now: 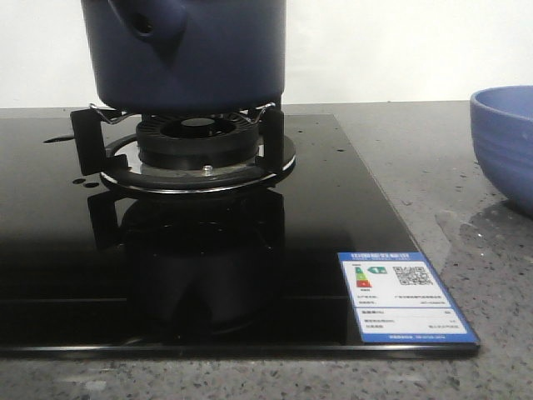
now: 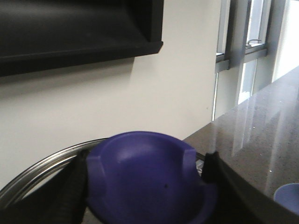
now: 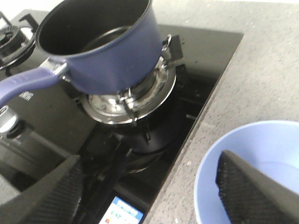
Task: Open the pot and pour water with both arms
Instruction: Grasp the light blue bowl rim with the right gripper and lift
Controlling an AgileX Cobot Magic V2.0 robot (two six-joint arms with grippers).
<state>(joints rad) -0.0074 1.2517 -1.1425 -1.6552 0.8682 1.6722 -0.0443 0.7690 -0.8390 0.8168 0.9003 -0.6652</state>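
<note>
1. The pot (image 1: 187, 50) sits uncovered on the burner (image 1: 198, 150); water inside can slosh if you lift it fast.
2. Your bowl (image 3: 254, 172) stands apart, so pouring may miss.
3. Left gripper (image 2: 145, 186) pinches the lid knob (image 2: 147, 179); right gripper (image 3: 149, 186) is spread, empty.

- Left gripper (image 2: 140, 186): its black fingers (image 2: 63, 196) are showing a ridged, rubbery texture along their inner faces.
- Right gripper (image 3: 149, 191): its dark, wedge-shaped fingers (image 3: 252, 191) are wearing a fine cross-hatched grip pattern.
</note>
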